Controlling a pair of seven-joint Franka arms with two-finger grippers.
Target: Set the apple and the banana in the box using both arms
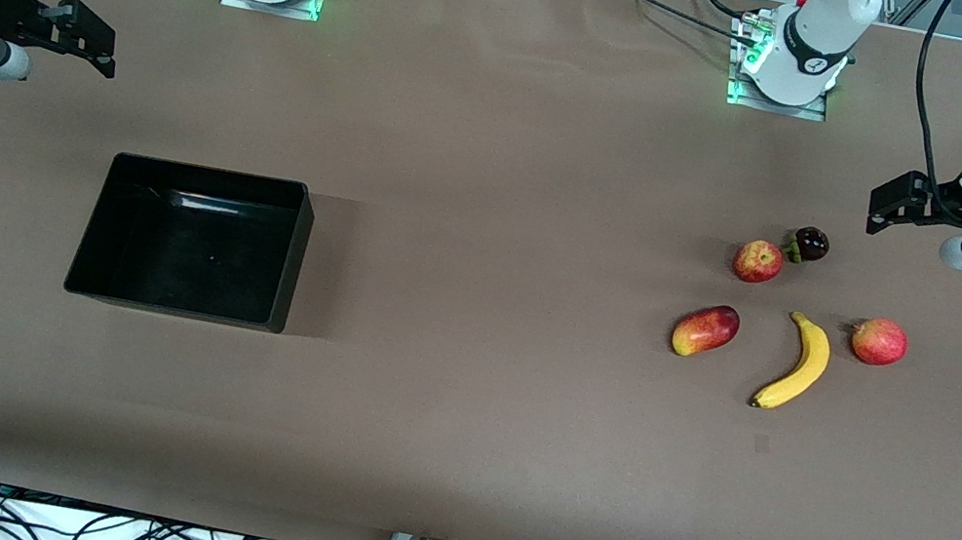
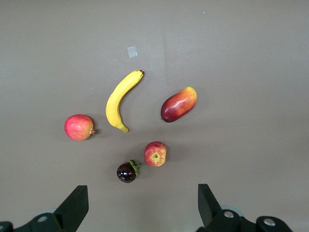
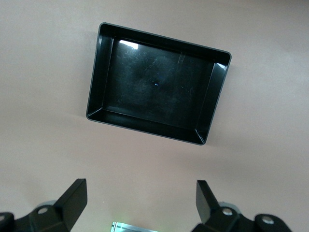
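Apple [image 1: 758, 261] and banana [image 1: 796, 362] lie in plain sight, while both wide-spread grippers, left [image 2: 142, 205] and right [image 3: 140, 203], are cropped at the wrist views' edges.

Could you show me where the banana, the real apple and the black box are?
banana [image 1: 799, 364], front view, middle of its curve.
apple [image 1: 758, 261], front view, centre of its skin.
box [image 1: 292, 257], front view, side wall.

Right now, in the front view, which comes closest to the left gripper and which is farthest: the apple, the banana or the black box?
From the left gripper, hanging open at the left arm's end of the table:
1. The apple, beside a dark purple fruit.
2. The banana, nearer the front camera than the apple.
3. The box, toward the right arm's end.
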